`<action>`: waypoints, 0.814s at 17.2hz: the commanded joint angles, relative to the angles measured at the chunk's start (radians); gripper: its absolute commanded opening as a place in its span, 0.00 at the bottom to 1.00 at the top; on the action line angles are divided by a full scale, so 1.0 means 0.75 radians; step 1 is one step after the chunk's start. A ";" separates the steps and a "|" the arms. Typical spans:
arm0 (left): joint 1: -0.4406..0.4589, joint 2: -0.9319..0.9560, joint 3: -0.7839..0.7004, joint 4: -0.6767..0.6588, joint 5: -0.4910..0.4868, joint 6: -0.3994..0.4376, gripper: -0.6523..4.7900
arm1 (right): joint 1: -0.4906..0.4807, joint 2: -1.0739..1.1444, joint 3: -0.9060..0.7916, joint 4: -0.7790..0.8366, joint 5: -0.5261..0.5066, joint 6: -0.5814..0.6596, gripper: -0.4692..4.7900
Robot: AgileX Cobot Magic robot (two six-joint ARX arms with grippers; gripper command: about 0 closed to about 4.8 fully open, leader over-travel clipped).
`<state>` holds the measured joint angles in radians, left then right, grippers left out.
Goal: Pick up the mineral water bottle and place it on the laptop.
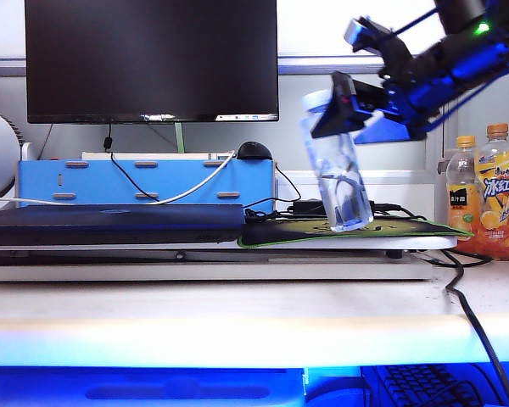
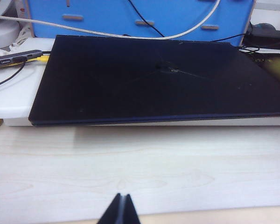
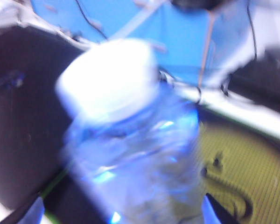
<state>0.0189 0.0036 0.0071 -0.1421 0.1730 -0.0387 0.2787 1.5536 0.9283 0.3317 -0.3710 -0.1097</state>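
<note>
Exterior: the bottle (image 1: 338,165) tilts on the mouse pad (image 1: 407,231) right of the laptop (image 1: 110,222), right gripper (image 1: 343,106) spread wide astride its cap. Neighbouring juice bottles' (image 1: 485,203) labels are partly readable.
Left wrist: left gripper (image 2: 120,210) clenched, empty, before the laptop (image 2: 154,79).
Right wrist: blurred cap (image 3: 109,77) between the spread fingers (image 3: 217,212)

The right gripper (image 1: 343,114) hangs at the upper part of the mineral water bottle (image 1: 339,170), its jaws set wide on either side of the neck, and the bottle leans below it with its base on the mouse pad (image 1: 407,229). To the gripper's left lies the laptop (image 1: 110,222), with the monitor (image 1: 151,59) above and behind it; to its right, lower down, stand two juice bottles (image 1: 483,195) side by side. The left gripper (image 2: 120,212), fingers together, hovers well back from the laptop's near edge.
</note>
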 commanded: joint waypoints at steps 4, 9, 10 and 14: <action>0.001 -0.003 0.000 -0.009 0.008 0.002 0.12 | 0.012 0.119 0.101 -0.066 0.201 -0.046 1.00; 0.001 -0.003 0.000 -0.008 0.008 0.002 0.12 | 0.080 0.176 0.220 -0.267 0.082 -0.035 1.00; 0.001 -0.003 0.000 -0.008 0.009 0.002 0.12 | 0.088 0.176 0.259 -0.405 0.000 -0.009 1.00; 0.001 -0.003 0.000 -0.008 0.009 0.002 0.12 | 0.155 0.177 0.304 -0.556 -0.267 0.230 1.00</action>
<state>0.0189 0.0032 0.0071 -0.1421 0.1730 -0.0387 0.3885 1.6920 1.1492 -0.0891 -0.5289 0.0132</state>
